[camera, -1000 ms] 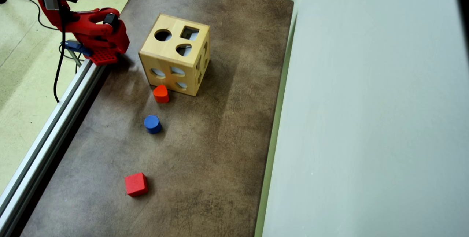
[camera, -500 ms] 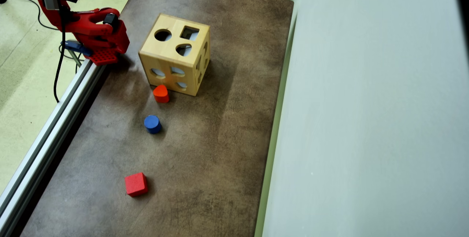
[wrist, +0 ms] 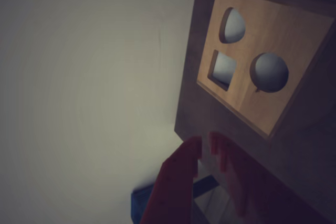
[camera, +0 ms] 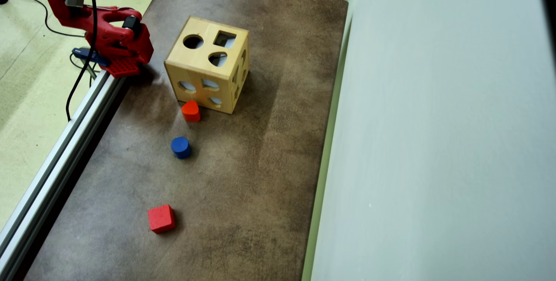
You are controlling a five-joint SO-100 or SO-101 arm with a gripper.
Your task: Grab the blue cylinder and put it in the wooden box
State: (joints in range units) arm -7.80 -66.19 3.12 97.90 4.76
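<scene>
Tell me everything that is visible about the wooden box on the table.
The wooden box is a light, pale-wood cube, much larger than the blocks. Its top face has three cut-outs: round, square and half-round; the wrist view shows the same three. The side faces carry more shaped holes. It stands upright on the brown table, turned a little against the table's edges. The red-orange rounded block lies close at its lower side; contact cannot be told. Nothing grips it.

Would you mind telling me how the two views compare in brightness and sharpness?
The wrist view is dim and soft: the red gripper is blurred, and the light wooden box with shaped holes is only fairly clear. The overhead view is bright and sharp: the small blue cylinder shows crisp edges and a faint shadow on the brown table.
</scene>
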